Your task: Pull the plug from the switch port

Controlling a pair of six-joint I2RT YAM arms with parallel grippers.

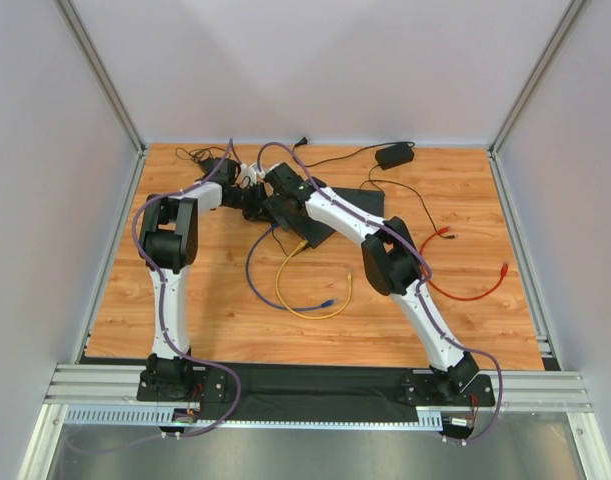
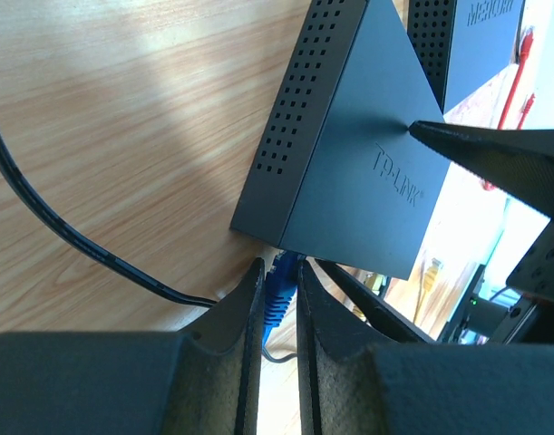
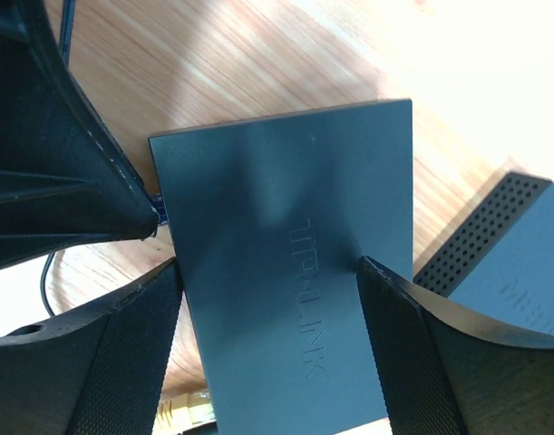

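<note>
My left pincer is clamped on the blue plug, 1 finger on each side of it. The plug sits at the lower edge of the black switch, right against its port face; I cannot tell how deep it is seated. My right pincer stands apart, its 2 fingers spread over the switch's lettered top. In the left wrist view, 1 of its tips touches that top face. The switch lies flat on the wooden bench, with a second black box just beside it. A black cable curves across the bench towards the plug end.
</note>
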